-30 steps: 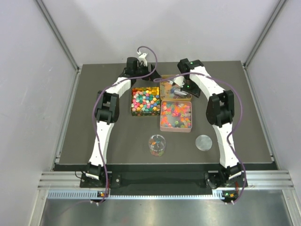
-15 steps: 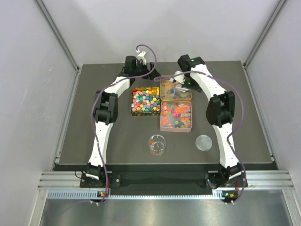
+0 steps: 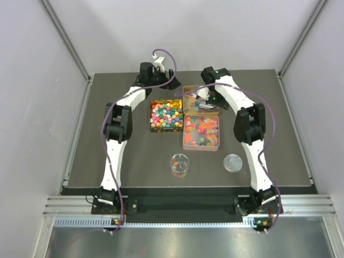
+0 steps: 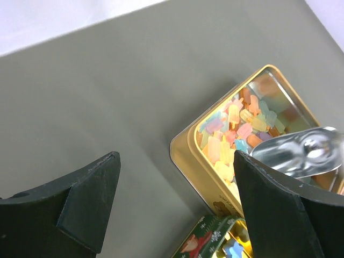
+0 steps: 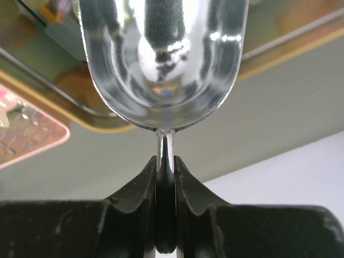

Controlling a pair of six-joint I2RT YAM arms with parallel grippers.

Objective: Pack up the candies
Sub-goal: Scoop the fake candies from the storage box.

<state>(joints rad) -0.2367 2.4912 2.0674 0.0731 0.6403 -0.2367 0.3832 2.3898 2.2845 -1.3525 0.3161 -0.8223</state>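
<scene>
Found nearest a clear jar (image 3: 179, 165) only part-filled, its lid (image 3: 233, 162) lying off beside it. Saw most candies (image 3: 165, 115) heaped in the tins (image 3: 166, 130) behind. Farther back, noted right gripper (image 5: 165, 171) pinched tight on the scoop (image 5: 161, 59) handle over the far tin (image 4: 188, 146), left gripper (image 4: 173, 177) gaping wide, empty. Judged packing barely begun.

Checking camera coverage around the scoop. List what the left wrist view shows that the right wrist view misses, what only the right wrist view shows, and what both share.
Left wrist only: the left gripper open and holding nothing, pastel candies inside the gold tin, and a corner of a second tin below it.
Right wrist only: the right gripper shut on the thin handle of the scoop, and a pink tin at the left edge.
Both: the scoop's shiny bowl, the gold tin's rim and the grey table.
</scene>
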